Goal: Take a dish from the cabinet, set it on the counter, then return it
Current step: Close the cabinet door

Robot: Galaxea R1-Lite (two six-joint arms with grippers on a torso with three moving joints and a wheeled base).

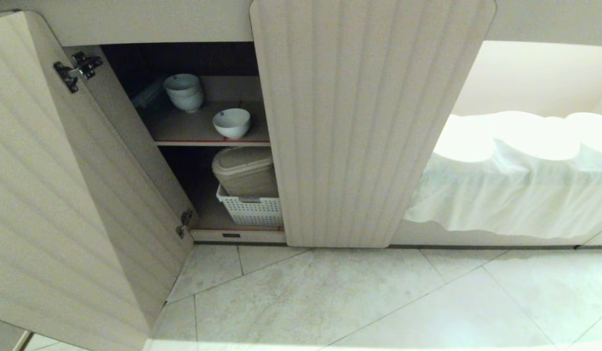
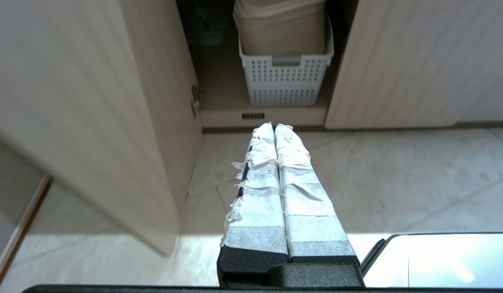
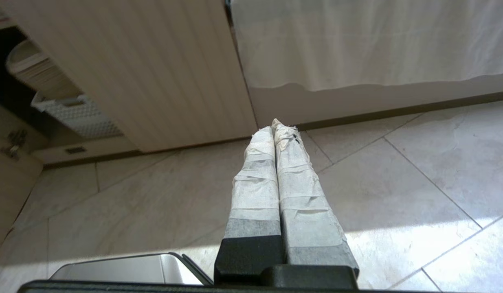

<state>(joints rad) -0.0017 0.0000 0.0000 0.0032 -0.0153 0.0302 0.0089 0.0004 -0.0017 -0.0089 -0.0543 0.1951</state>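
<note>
The dish [image 1: 231, 122] sits alone on the upper shelf of the open cabinet [image 1: 369, 122], near two stacked bowls [image 1: 184, 91]. Below, a white basket [image 1: 252, 209] holds a beige lidded bin [image 1: 244, 171]. My left gripper [image 2: 274, 127] and right gripper [image 3: 272, 126] hang pressed shut, empty, above the floor [image 1: 330, 297]

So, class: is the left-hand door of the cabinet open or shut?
Open. The left door of the cabinet is swung wide on its hinges, exposing the shelf with a white bowl.
</note>
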